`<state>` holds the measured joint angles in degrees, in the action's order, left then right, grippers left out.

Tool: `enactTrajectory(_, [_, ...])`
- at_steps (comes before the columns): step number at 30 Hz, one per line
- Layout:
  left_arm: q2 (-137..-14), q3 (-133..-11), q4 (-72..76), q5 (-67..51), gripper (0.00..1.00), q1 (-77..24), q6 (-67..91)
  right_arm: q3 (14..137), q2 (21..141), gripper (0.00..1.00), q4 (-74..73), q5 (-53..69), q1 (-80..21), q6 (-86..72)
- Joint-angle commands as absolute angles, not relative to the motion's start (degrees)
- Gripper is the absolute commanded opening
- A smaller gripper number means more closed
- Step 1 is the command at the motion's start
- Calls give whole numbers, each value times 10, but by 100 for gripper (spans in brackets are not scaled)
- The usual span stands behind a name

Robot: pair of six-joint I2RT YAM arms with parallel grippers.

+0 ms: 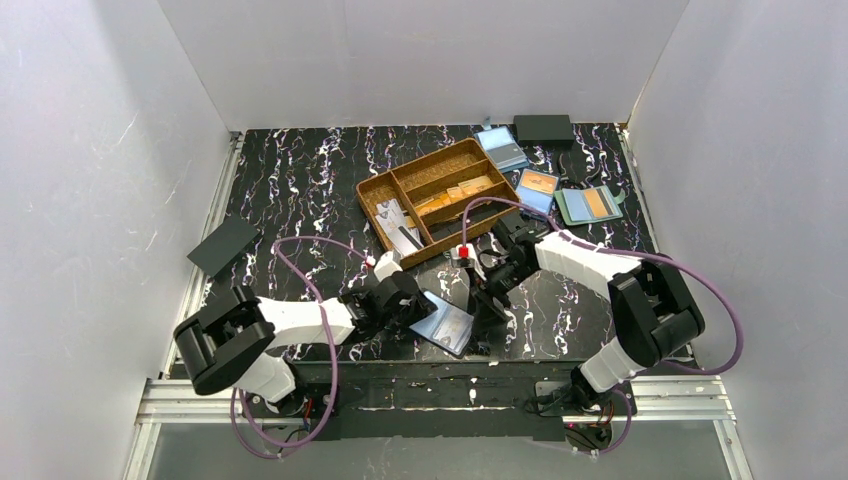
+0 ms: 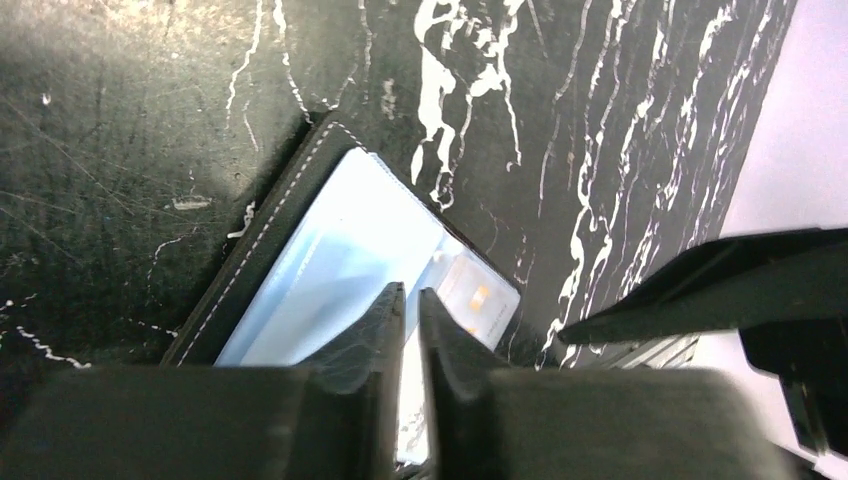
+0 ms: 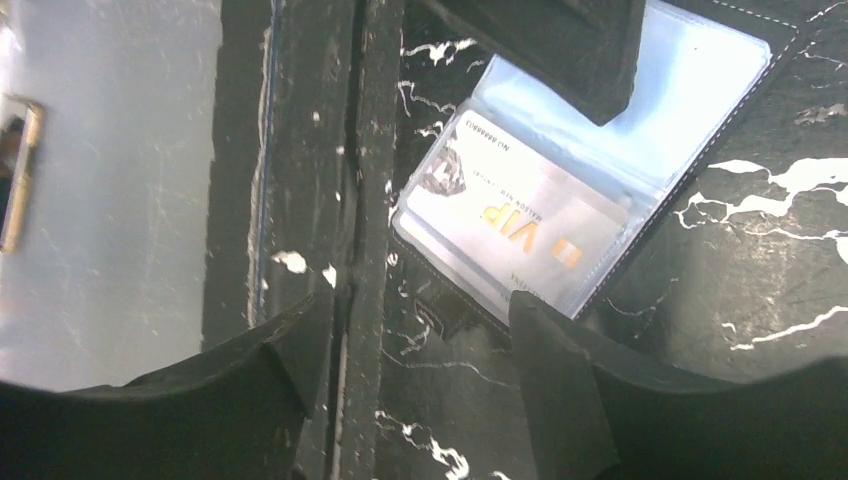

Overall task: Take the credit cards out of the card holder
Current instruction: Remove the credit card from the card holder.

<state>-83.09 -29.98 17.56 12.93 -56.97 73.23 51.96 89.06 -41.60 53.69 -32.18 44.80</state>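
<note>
Open card holder (image 1: 447, 325) lying flat on the counter (image 1: 300, 190) near its near edge, between the two arms; left fingers (image 2: 380, 330) pressed together over its pale blue lining, any pinch hidden; right fingers (image 3: 560, 380) spread wide around the holder's corner; credit card (image 3: 510, 215) marked VIP in its clear sleeve; further cards indistinct.

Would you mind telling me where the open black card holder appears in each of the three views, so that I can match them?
Top external: the card holder lies low in the centre of the picture.
Left wrist: it runs diagonally, centre left.
Right wrist: it lies open at upper right.
Shared landmark: the pale card with an orange mark, in its pocket, shows in both wrist views. It is too small to tell from above.
</note>
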Motion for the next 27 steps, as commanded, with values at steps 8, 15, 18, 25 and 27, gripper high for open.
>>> enactTrajectory(8, [-758, -317, 174, 13, 48, -571, 533, 462, 818, 84, -487, 519, -333, 712])
enactTrajectory(15, [-756, -304, 178, -23, 50, -571, 526, 446, 838, 82, -441, 497, -351, 686])
enactTrajectory(18, [-748, -300, 178, -19, 51, -571, 526, 447, 844, 79, -413, 488, -364, 650])
enactTrajectory(25, [-747, -293, 178, -18, 52, -571, 530, 458, 863, 57, -406, 466, -382, 627])
enactTrajectory(27, [-747, -290, 178, -19, 52, -572, 530, 458, 862, 51, -409, 453, -382, 632])
